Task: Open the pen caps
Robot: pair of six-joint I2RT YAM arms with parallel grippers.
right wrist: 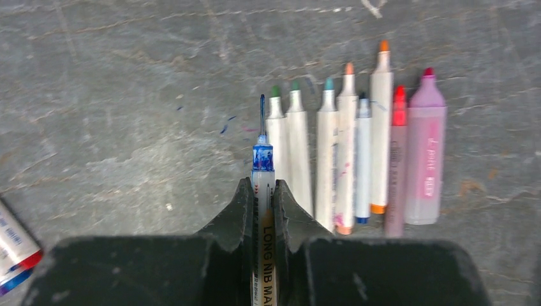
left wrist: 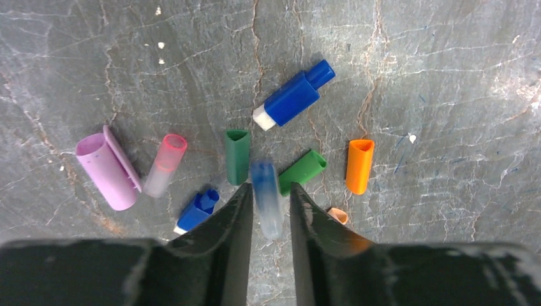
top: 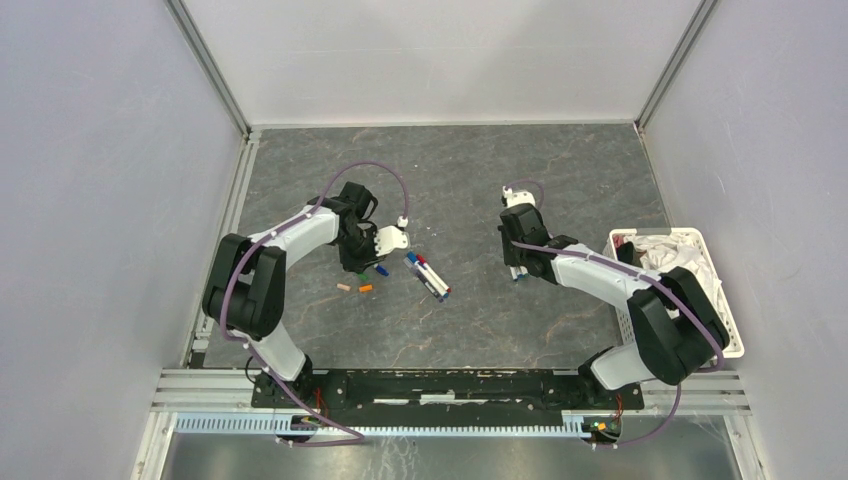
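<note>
In the left wrist view, my left gripper hovers over loose pen caps on the table: purple, pink, two green, orange, and two blue. A blurred, clear blue cap sits between the parted jaws, with a gap on its right side. My right gripper is shut on an uncapped long-nib pen with a blue tip. The pen lies beside a row of uncapped pens. In the top view the left gripper and right gripper are apart.
A small pile of capped pens lies between the two arms; it also shows in the right wrist view. A white basket holding a white cloth stands at the right edge, by the right arm.
</note>
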